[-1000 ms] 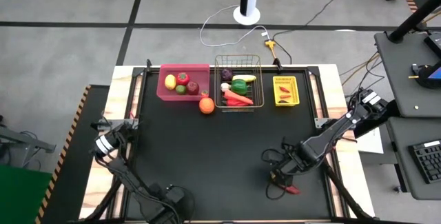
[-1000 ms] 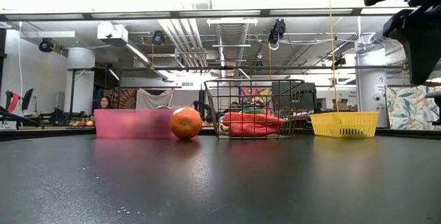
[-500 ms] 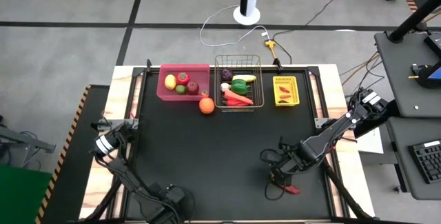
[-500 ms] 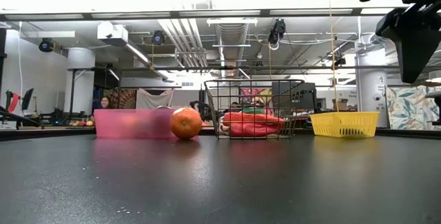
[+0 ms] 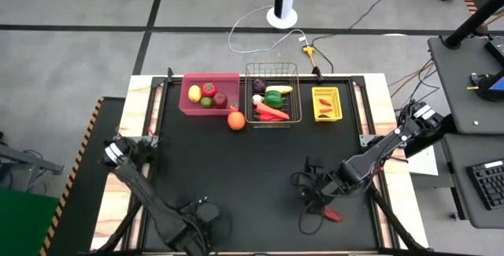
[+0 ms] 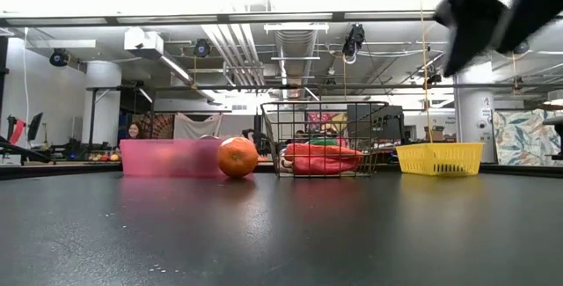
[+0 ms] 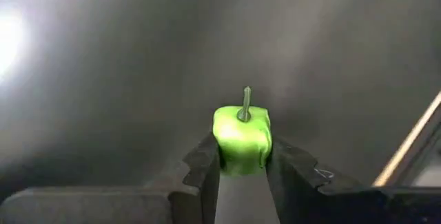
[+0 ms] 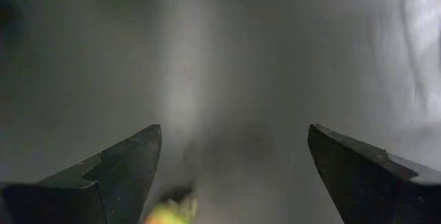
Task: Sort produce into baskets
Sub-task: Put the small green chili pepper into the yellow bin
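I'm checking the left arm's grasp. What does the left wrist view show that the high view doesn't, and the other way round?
Only the left wrist view shows a small green pepper clamped between the left gripper fingers. Only the high view shows the pink bin, wire basket, yellow bin, the orange on the mat, and the right gripper, open. Both show the black table mat.
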`<state>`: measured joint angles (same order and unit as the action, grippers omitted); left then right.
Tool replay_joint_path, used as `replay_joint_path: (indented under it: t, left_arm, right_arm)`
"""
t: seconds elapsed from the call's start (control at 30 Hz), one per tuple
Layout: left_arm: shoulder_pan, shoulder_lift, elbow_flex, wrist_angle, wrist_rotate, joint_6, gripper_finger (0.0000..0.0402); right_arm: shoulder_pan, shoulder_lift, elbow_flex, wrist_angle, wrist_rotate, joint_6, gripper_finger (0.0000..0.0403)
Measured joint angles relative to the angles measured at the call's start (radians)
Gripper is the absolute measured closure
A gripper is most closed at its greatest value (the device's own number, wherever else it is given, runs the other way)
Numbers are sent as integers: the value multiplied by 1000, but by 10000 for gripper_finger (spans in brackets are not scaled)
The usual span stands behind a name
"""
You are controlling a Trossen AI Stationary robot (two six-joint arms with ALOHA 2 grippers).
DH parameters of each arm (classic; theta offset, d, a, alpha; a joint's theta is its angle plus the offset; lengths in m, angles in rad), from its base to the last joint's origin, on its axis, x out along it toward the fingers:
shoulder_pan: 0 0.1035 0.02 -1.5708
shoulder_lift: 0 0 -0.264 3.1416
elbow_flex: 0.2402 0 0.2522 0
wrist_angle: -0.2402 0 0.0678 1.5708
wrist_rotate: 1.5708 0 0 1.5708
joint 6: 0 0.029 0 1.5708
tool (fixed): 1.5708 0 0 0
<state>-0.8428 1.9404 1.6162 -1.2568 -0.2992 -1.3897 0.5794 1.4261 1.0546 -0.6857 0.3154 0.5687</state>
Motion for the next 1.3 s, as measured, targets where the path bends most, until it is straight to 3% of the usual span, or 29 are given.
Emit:
replay_joint_path:
  t: [0.2,0.33,0.53,0.67,0.8,0.87,1.03,1.17,1.3]
  left_arm:
    - [38,-116,-6,9,-329,161,315]
    - [49,-193,-7,61,-519,351,315]
    - [54,-273,-8,150,-695,738,315]
    - [65,-302,-8,185,-795,891,315]
    - [95,-307,-40,225,-799,969,315]
    - [120,-307,-75,268,-751,999,315]
    - [181,-307,-225,497,-659,1075,315]
    - [189,-309,-376,803,-622,1163,315]
    - [190,-334,-552,1269,-532,1328,315]
  right_arm:
    - [-17,0,0,224,103,-227,46]
    - [-18,0,-1,414,161,-416,46]
    - [-23,0,-8,648,166,-646,46]
    - [-32,0,-8,721,182,-718,46]
    - [-51,0,-8,734,183,-714,46]
    - [-61,0,-9,735,183,-711,46]
    - [-77,0,-10,735,183,-709,46]
    - [-76,0,-10,735,182,-708,46]
    - [-76,0,-10,736,182,-707,46]
